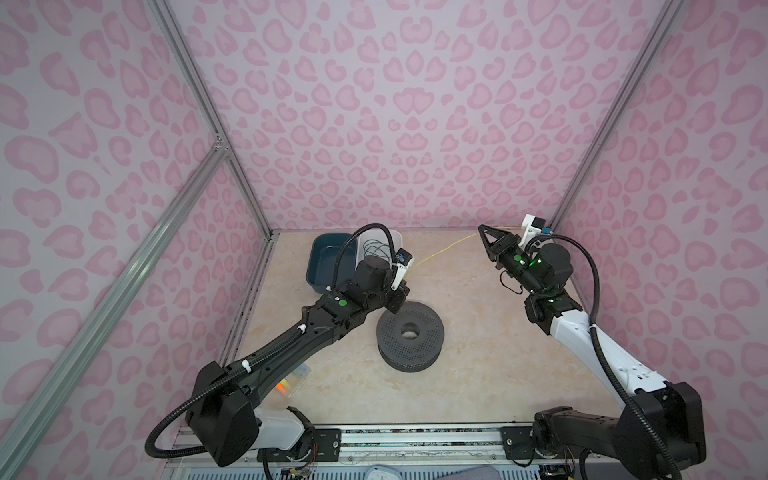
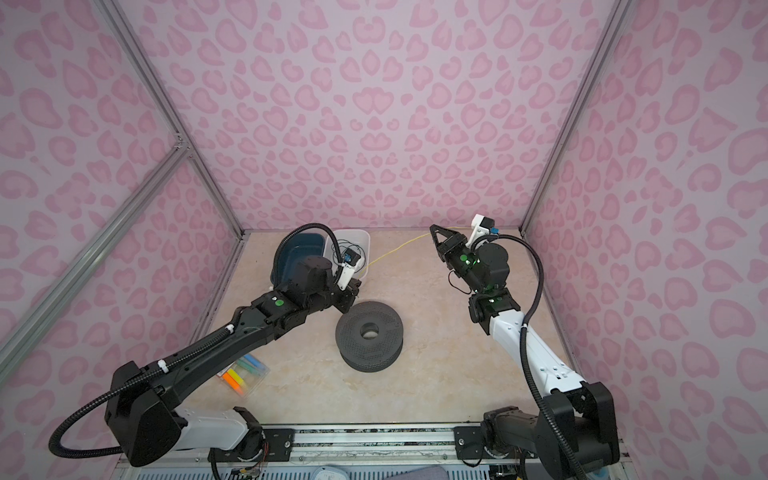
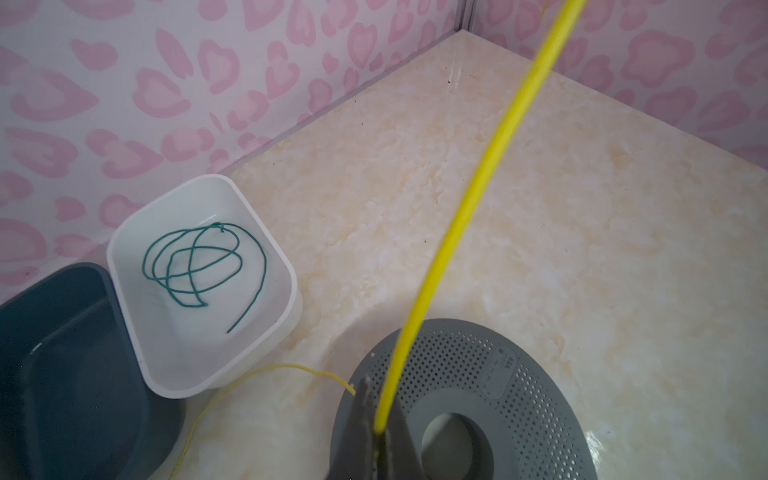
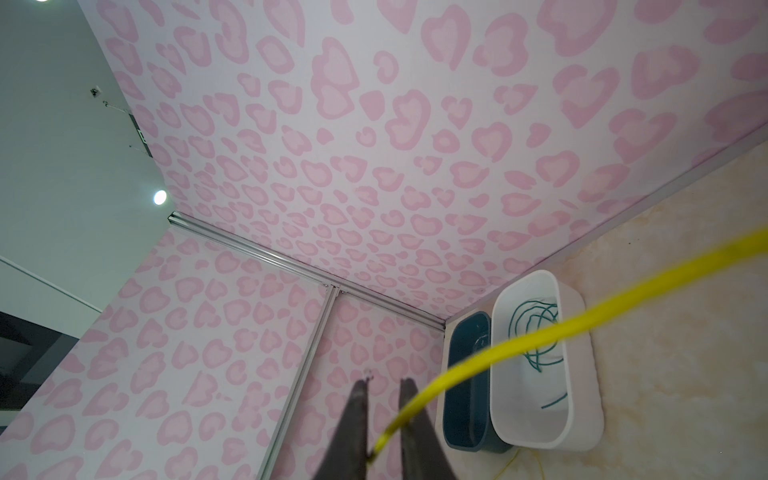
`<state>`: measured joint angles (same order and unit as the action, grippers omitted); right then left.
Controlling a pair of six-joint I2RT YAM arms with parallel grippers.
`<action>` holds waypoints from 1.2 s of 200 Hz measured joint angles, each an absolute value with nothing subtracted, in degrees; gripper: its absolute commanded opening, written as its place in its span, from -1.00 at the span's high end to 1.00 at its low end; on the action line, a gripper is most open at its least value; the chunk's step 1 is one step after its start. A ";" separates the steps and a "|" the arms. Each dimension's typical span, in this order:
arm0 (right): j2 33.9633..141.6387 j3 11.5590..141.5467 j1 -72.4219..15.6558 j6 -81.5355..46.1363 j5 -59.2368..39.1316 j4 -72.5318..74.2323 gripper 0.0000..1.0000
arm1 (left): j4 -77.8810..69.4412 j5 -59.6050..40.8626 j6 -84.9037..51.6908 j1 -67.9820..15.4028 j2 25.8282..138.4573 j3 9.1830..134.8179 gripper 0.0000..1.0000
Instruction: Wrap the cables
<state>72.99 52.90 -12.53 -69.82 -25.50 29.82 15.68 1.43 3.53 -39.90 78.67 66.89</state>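
Closest to the lens in the left wrist view, the left gripper (image 3: 380, 409) is seen fully closed, with the yellow cable (image 3: 468, 208) pinched between its fingers. From that grip the cable is stretched up and away, clear of the table (image 3: 582, 249), towards the far right corner. The gripper is held over the rim of a grey perforated spool (image 3: 519, 395), which is laid flat on the table with its centre hole facing up. A loose tail of the same cable is trailed over the table just beside a white bin (image 3: 232, 361).

Inside the white bin the green cable (image 3: 264, 270) is laid in loose, overlapping loops. A dark blue bin (image 3: 83, 395) is set against the white one, on the side away from the spool. Both are placed near the back wall.

In the right wrist view the right gripper (image 4: 384, 384) is shown with its jaws partly apart. The yellow cable is passed across one finger and ends low in the gap, and it is not clamped there.

In both top views the yellow cable is strung through the air between the two grippers. Part of the white bin is hidden by the left arm (image 1: 291, 345). A clear case of coloured markers (image 2: 245, 374) is partly covered by the same arm.
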 measured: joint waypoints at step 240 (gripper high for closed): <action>78.87 59.02 -32.49 -57.23 -26.22 21.50 0.33 | 31.59 -7.07 -3.20 -41.69 88.58 90.78 0.92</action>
<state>78.87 59.02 -32.49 -57.23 -26.22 21.50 31.59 -7.07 -3.20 -41.69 88.58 90.78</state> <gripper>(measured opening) 0.382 0.059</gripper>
